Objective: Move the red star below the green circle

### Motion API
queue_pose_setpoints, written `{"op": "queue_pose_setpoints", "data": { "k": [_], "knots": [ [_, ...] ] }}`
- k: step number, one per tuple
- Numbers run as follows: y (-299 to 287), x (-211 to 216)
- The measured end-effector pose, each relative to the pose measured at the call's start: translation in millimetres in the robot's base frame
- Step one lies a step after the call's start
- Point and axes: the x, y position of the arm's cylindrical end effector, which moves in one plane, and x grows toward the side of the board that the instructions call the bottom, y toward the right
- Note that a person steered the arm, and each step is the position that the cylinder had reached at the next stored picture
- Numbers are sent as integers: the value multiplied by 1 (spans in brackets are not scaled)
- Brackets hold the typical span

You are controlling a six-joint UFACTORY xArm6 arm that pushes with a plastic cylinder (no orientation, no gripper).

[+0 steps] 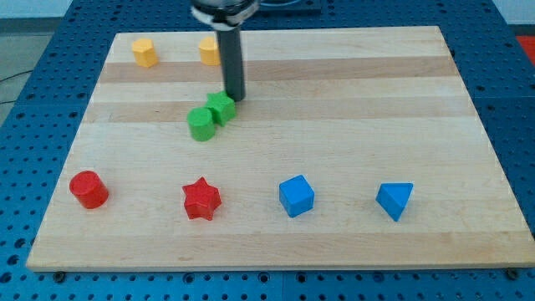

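Camera view, the only one, looks down on a pale wooden tabletop (334, 100) resting on a blue perforated base (25, 117). My tip (235, 99) stands toward the far side, left of centre, touching or just beside the far right edge of the green star-like block (221, 107). The green circle (201, 124) sits against that block on its near left side, the two touching. There are no jaws on this arm, only the straight dark rod (231, 63), so nothing is held or clamped. The red star (201, 199) lies well apart from my tip, near the front edge, almost directly nearer than the green circle with bare wood between them. Left of it, near the tabletop's left edge, stands the red cylinder (89, 189). Right of the red star comes the blue cube (296, 196), and further right the blue wedge-shaped block (394, 201). At the far left sits a yellow hexagonal block (145, 52); a second yellow block (209, 51) is partly hidden behind the rod, so its shape cannot be told.
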Motion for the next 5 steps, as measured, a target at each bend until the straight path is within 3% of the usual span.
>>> {"op": "queue_pose_setpoints", "data": {
  "k": [1,2,3,4,5],
  "knots": [
    [31,3],
    [91,44],
    [51,141],
    [16,188],
    [19,217]
  ]
}}
